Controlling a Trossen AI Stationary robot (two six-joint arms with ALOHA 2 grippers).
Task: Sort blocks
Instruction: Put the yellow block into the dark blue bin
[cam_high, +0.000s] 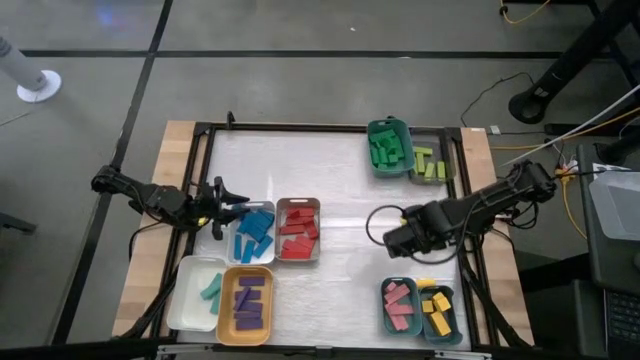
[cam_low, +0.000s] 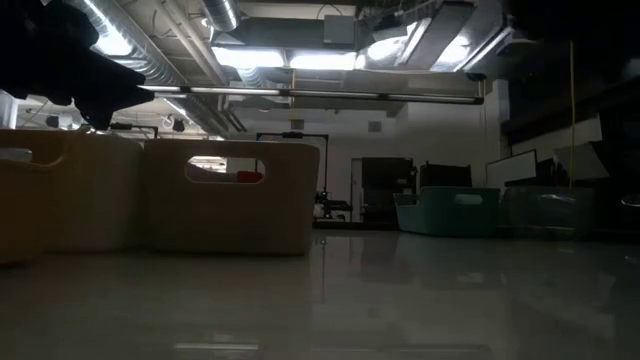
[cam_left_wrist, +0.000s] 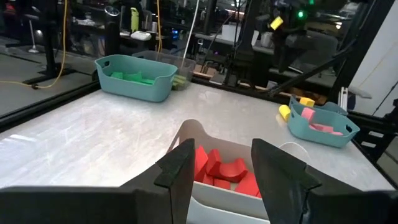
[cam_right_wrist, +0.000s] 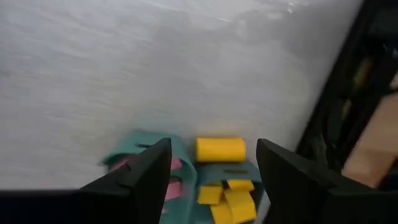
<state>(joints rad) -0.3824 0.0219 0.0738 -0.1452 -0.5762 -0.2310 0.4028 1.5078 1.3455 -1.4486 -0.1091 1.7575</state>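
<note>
Near edge first: white tray (cam_high: 190, 295) with a teal block (cam_high: 212, 291), orange tray (cam_high: 246, 300) with purple blocks (cam_high: 249, 301), and on the right the pink blocks (cam_high: 398, 303) and yellow blocks (cam_high: 436, 309) in their teal trays. One yellow block (cam_right_wrist: 220, 150) sits on the table just behind its tray, not in it. The right gripper (cam_right_wrist: 211, 163) hangs just above it, jaws spread, holding nothing. We'd come straight down, centre the jaws on that block, squeeze gently, then drop it among the yellows. Mid table: the left gripper (cam_left_wrist: 219, 165), jaws parted and empty, over the blue blocks (cam_high: 254, 230), beside the red blocks (cam_high: 298, 234). Far edge: green blocks (cam_high: 385, 148) and lime blocks (cam_high: 430, 164). We see no other loose blocks on the table (cam_high: 330, 180).
</note>
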